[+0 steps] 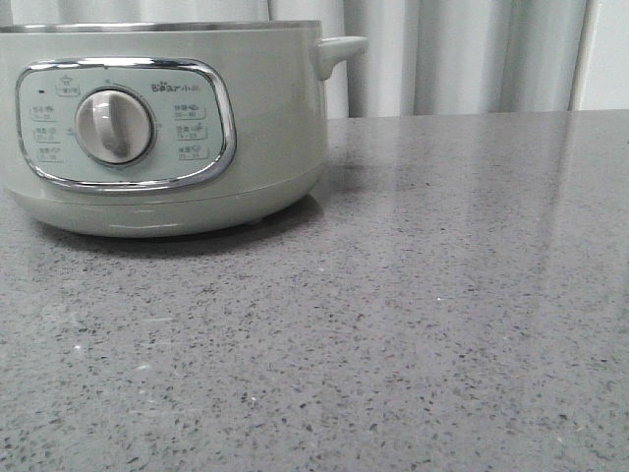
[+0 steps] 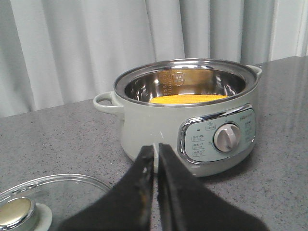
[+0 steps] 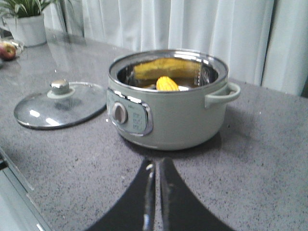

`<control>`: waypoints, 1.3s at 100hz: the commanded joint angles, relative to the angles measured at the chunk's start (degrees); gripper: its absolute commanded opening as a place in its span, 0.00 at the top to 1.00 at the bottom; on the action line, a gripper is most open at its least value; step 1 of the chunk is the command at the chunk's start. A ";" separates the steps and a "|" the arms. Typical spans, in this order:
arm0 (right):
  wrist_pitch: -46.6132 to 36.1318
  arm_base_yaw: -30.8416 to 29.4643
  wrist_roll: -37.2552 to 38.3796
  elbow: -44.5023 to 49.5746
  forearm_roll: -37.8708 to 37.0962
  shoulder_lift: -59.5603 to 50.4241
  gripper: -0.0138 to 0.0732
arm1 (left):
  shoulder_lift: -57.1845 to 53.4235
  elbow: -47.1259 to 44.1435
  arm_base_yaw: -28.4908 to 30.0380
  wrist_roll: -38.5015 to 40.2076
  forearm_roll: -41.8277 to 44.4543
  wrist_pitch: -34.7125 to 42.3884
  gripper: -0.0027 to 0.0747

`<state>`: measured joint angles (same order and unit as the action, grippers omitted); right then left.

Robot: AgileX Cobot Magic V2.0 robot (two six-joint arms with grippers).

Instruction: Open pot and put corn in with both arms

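Note:
The pale grey-green pot (image 1: pixel 256 128) stands at the far left of the grey table, its knob facing me. It is open, without a lid, in the left wrist view (image 2: pixel 159 125) and the right wrist view (image 3: pixel 183 115). The yellow corn (image 3: pixel 167 83) lies inside the pot; it also shows in the left wrist view (image 2: pixel 187 99). My left gripper (image 2: pixel 156 147) is shut and empty, a short way in front of the pot. My right gripper (image 3: pixel 157 163) is shut and empty, above the table before the pot. Neither arm shows in the front view.
The glass lid with a metal knob lies flat on the table beside the pot (image 3: pixel 60 103), also seen in the left wrist view (image 2: pixel 48 202). A potted plant (image 3: pixel 29 21) and an apple (image 3: pixel 6 50) stand at the far end. Curtains hang behind the table.

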<state>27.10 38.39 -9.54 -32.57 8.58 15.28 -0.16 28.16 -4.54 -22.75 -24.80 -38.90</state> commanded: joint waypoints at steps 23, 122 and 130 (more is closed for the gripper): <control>-4.88 -0.18 -0.22 -1.32 -0.40 -0.58 0.90 | 0.63 1.72 -0.46 0.02 -0.95 3.65 0.99; -4.88 -0.18 -0.22 -1.32 -0.40 -0.58 0.90 | -1.96 -28.94 -0.46 21.64 17.46 29.06 0.99; -4.88 -0.18 -0.22 -1.32 -0.40 -0.58 0.90 | -1.96 -29.68 -0.46 21.76 17.46 27.86 0.99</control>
<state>27.01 38.39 -9.54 -32.46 8.54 14.18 -0.21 -0.08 -4.54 -2.77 -7.31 -14.51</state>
